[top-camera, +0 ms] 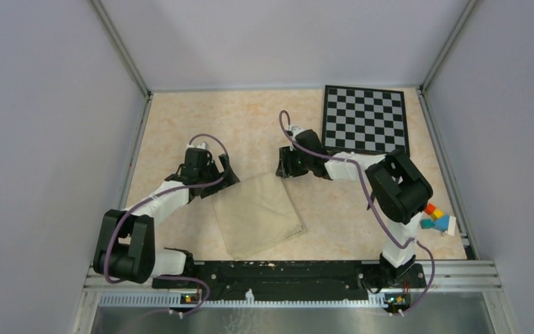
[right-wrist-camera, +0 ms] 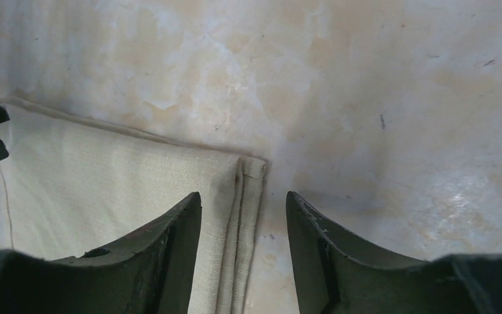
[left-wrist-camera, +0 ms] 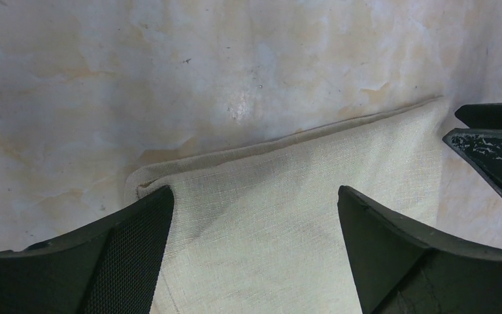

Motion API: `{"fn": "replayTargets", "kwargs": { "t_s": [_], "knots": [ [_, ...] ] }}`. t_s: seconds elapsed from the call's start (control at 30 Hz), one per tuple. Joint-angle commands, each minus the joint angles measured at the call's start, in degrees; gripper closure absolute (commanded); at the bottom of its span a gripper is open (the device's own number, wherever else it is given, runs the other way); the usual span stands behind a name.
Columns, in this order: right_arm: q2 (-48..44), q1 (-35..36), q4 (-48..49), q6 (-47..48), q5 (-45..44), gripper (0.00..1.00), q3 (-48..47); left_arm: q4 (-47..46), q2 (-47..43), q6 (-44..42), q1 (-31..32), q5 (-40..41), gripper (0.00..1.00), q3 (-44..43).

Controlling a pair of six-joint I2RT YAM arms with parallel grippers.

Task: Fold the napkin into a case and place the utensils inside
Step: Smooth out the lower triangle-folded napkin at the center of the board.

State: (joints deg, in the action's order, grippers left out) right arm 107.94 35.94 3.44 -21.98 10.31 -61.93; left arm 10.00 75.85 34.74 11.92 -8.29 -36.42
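Marbled tabletop [top-camera: 250,118], napkin [top-camera: 257,216] edge layers only wrist-visible; left gripper [left-wrist-camera: 255,193], right gripper [right-wrist-camera: 243,196] spread.

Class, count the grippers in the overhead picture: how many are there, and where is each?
2. The left gripper is at the far-left corner of the napkin; the right gripper is at its far-right corner. Both stand open. None appears hidden.

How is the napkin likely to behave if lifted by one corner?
Probably floppy: the napkin is thin woven cloth lying flat on the table, so it should drape. Its folded layers look unfastened at the edge, so the fold may fall open. Likely light; a push would probably bunch it.
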Motion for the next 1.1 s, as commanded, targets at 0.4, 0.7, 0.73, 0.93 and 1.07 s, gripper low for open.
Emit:
{"fn": "replayTargets", "kwargs": {
  "t_s": [0.4,0.7,0.73,0.93,1.07],
  "knots": [
    [5.5,6.1,-5.6,4.8,-16.7,0.57,-5.1,-2.7,1.2,-0.6,-0.3,0.3,0.01,0.6],
    [6.2,5.5,-5.3,4.2,-24.6,1.00,-5.2,-4.8,3.0,0.5,-0.6,2.8,0.01,1.2],
    [5.8,4.7,-4.2,4.0,-23.8,1.00,-4.8,-5.1,3.2,0.5,-0.7,3.0,0.01,1.3],
    [5.8,1.0,-0.3,4.3,-21.3,1.00,-5.0,-5.8,6.7,-0.7,-1.0,3.0,0.01,-0.8],
    [5.7,-0.3,0.1,6.8,-18.1,1.00,-6.6,-5.2,9.1,-2.0,-1.0,1.4,0.01,-4.5]
  ]
}}
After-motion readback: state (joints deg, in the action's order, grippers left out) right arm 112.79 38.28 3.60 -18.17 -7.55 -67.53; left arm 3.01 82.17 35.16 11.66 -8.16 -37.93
